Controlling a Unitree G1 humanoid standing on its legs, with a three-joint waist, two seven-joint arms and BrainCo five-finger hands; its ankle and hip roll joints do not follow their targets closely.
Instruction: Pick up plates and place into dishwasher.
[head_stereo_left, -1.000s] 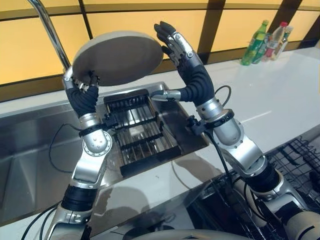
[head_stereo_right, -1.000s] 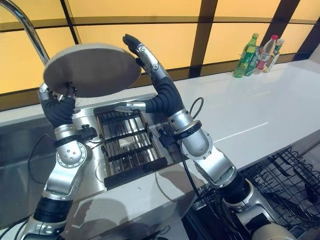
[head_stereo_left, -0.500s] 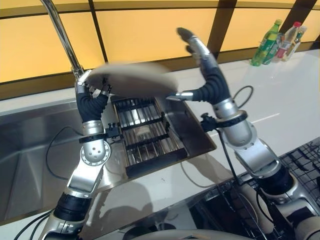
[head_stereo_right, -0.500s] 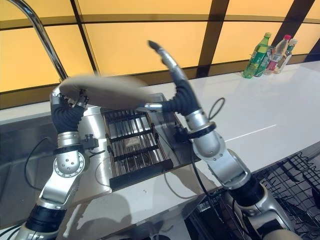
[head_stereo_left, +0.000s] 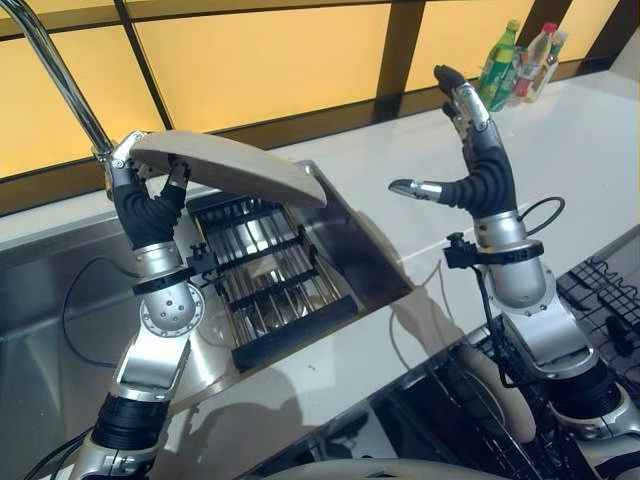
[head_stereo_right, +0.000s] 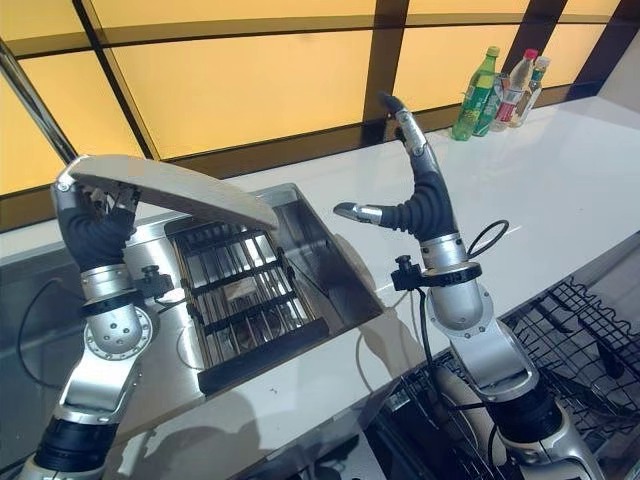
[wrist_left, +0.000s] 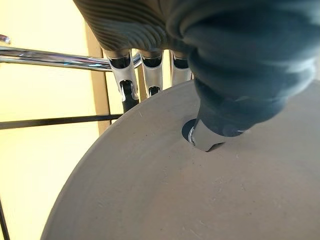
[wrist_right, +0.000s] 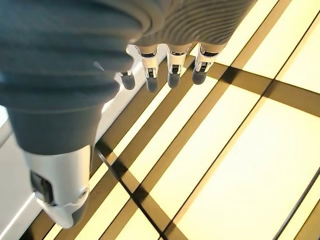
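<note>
Above the sink (head_stereo_left: 60, 330), my left hand (head_stereo_left: 140, 190) grips a round grey plate (head_stereo_left: 230, 168) by its near rim, thumb pressed on one face and fingers (wrist_left: 125, 82) curled over the edge behind it. That plate hangs tilted over the dark rack (head_stereo_left: 265, 285) sitting in the basin, its far edge dipping toward the white counter (head_stereo_left: 560, 150), clear of both. Beside it, my right hand (head_stereo_left: 470, 150) is raised over the counter, well apart from the plate, fingers straight and spread with the thumb out sideways, holding nothing. Far back on the counter stand three bottles (head_stereo_left: 520, 62); their labels are too small for me to read. Low at my right shows the wire dishwasher basket (head_stereo_right: 570, 340).
</note>
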